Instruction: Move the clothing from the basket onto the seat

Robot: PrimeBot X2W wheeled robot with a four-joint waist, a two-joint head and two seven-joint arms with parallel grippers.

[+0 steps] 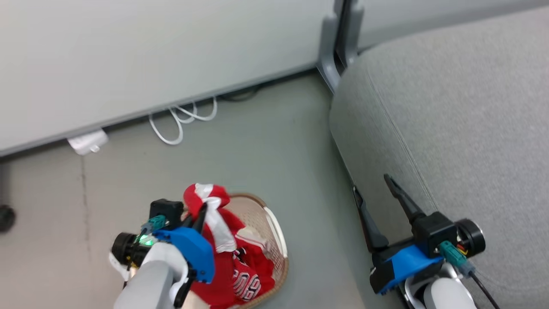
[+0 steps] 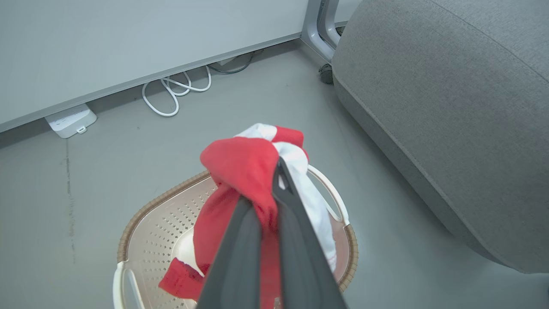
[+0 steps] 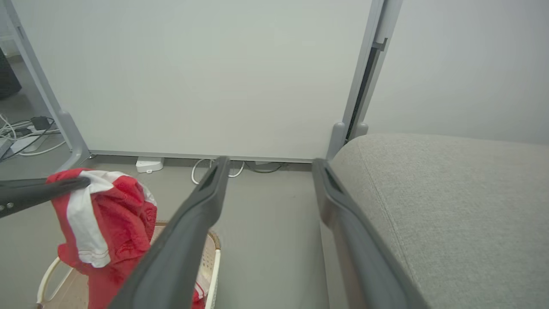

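Left wrist view: my left gripper [image 2: 263,184] clamps a red-and-white fabric garment [image 2: 240,159] above the cream perforated basket [image 2: 141,210], probably for carrying; right gripper [image 1: 371,182] spread, empty.

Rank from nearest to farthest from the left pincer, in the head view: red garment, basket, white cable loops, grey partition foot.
1. Red garment, clamped in the left pincer.
2. Basket, directly under it.
3. White cable loops, on the floor by the wall panel.
4. Grey partition foot, farther up and right, beside the sofa.
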